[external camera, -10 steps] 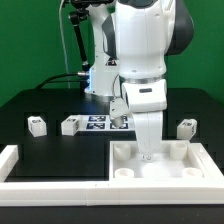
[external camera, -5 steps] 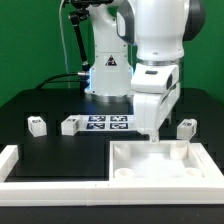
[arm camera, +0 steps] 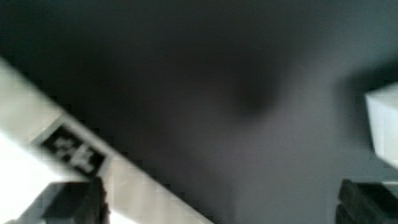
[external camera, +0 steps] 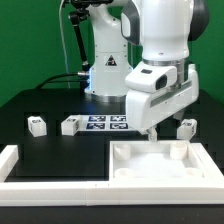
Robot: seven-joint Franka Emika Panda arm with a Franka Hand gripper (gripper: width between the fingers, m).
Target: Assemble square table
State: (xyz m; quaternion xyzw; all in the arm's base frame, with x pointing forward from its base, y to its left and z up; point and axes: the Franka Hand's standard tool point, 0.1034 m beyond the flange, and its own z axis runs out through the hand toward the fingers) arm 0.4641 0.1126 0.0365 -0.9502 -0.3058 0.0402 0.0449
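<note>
My pincer (external camera: 150, 131) hangs spread wide, clasping nothing, above the far rim of the large white plastic square panel (external camera: 160, 168) by the bench's front edge.

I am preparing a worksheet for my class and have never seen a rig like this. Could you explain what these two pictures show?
The big white machine is a robot arm. The wide picture comes from a camera standing off the arm. The blurry one comes from a camera on its wrist, looking past the gripper at the table. The gripper's two dark fingers stand apart with nothing between them, so nothing is held. On the black table lie a large white square panel, small white block legs, a flat marker board and white border rails.
</note>
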